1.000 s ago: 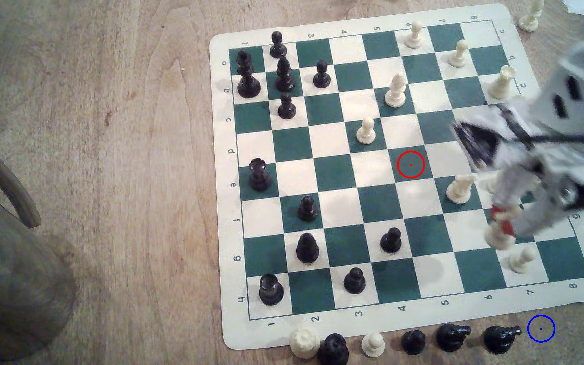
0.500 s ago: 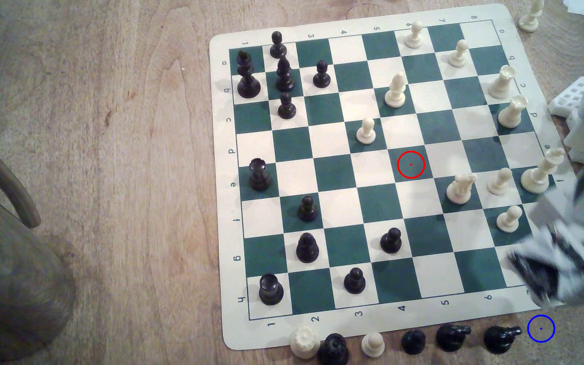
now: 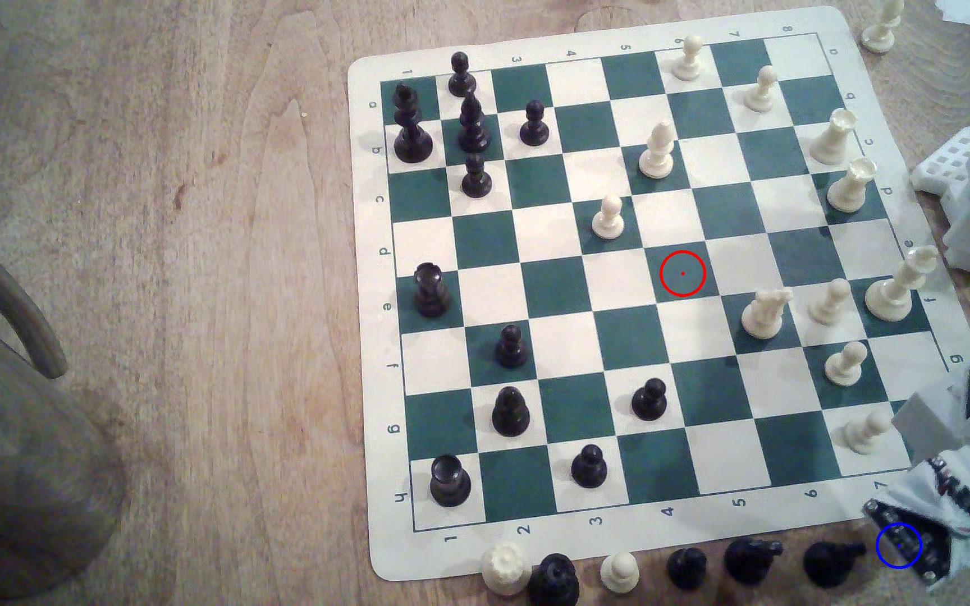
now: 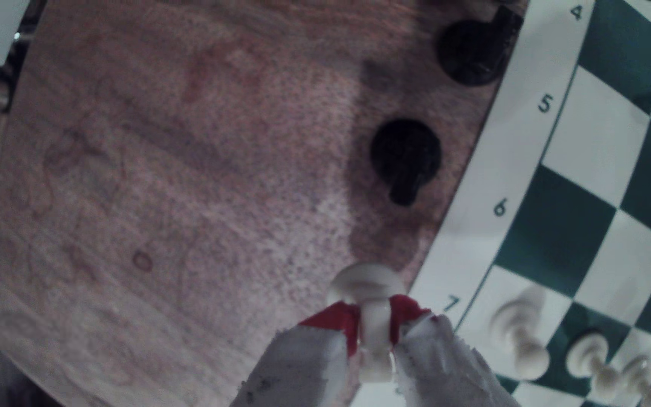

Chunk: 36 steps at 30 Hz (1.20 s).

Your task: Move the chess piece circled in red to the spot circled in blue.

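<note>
The pincer (image 4: 375,332) was clamped shut on a small cream-white chess piece (image 4: 373,313), its two grey fingers (image 4: 300,364) tipped with red pads pressing the piece's narrow stem from both sides. The piece showed a wide round base, smooth and pale, and a thinner waist; its head was hidden between the fingers, so its type could not be confirmed. In the wrist view the piece sat over bare brown worktop (image 4: 159,195), just beside the white border of the board (image 4: 472,219) near the numeral 7. A black knight (image 4: 406,156) stood close by on the wood.

In the exterior view the arm's head covered the blue ring (image 3: 898,545) at about 4 o'clock off the board (image 3: 675,536). The red ring (image 3: 682,272) enclosed an unoccupied green square. A second cream knight (image 3: 764,312) stood at 4 o'clock from that ring.
</note>
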{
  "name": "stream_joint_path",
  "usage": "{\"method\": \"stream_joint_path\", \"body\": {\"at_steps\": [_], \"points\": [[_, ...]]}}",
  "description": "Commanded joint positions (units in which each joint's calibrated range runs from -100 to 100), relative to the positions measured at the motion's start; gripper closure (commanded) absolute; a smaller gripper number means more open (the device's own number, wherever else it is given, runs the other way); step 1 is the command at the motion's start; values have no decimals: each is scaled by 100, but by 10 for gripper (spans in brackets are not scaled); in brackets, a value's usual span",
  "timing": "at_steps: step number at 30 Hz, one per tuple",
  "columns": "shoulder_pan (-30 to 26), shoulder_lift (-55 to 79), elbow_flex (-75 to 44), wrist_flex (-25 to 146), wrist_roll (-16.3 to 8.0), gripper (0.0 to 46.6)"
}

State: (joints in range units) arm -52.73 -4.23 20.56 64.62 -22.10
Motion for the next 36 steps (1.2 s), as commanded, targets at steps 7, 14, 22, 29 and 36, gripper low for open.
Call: {"method": "stream_joint_path", "body": {"at_steps": [7, 14, 22, 29, 36], "points": [[201, 262, -188, -164, 59, 464], [193, 279, -188, -164, 44, 464], [114, 406, -270, -271, 39, 464], [91, 440, -306, -279, 39, 464], [52, 440, -343, -320, 39, 464]]}}
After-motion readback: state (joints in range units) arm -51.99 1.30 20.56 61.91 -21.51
